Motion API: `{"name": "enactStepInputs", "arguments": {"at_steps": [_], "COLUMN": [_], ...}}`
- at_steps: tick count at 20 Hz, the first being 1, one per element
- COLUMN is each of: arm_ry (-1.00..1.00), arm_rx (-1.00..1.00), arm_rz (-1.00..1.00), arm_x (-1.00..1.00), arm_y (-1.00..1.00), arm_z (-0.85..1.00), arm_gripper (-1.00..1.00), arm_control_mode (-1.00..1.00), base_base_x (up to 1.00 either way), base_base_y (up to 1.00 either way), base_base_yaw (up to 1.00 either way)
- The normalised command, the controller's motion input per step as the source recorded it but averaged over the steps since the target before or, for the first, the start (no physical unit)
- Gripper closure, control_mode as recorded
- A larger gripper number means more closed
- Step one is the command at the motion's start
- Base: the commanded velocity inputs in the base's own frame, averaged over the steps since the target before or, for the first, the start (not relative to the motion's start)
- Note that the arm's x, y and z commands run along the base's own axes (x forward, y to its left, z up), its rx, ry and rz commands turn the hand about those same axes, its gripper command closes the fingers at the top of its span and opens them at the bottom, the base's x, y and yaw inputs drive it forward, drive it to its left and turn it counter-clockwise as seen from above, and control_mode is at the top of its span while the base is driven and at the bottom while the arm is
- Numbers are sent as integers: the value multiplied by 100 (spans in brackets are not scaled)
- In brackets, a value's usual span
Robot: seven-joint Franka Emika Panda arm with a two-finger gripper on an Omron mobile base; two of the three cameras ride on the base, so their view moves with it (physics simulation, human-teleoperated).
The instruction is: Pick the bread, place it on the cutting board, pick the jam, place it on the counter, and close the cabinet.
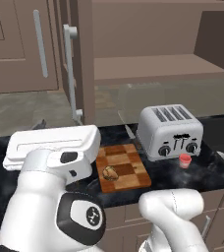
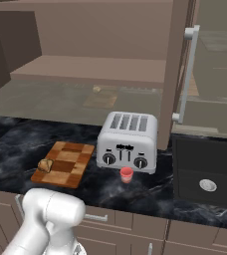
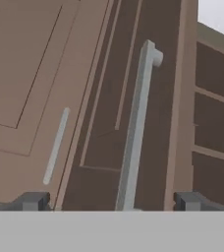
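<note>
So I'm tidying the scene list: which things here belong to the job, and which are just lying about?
Job things:
bread
cutting board
jam
counter
cabinet door
hand, open, facing the door handle

Lying about:
toaster
sink

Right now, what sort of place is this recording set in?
A simulated home kitchen, it seems: a toaster stands on a black marble counter beside a cutting board, with an open taupe cabinet above and a sink alongside.
</note>
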Motion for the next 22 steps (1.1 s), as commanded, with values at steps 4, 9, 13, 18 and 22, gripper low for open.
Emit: {"name": "enactStepInputs", "arguments": {"at_steps": [4,9,13,18,22], "arm_ry": [-6,-5,-5,-5,-5], "arm_rx": [3,5,4,3,3], "arm_rz": [-19,-20,-19,-17,-18], "arm_x": [19,22,17,9,10], "arm_y": [12,0,0,0,0], "arm_z": [-1,-1,-3,-3,-1], "arm_gripper": [-100,-100,-100,-100,-100], "arm_control_mode": [-100,-100,-100,-100,-100], "base_base_x": [0,0,0,0,0], "base_base_y": [0,0,0,0,0], "base_base_yaw": [0,0,0,0,0]}}
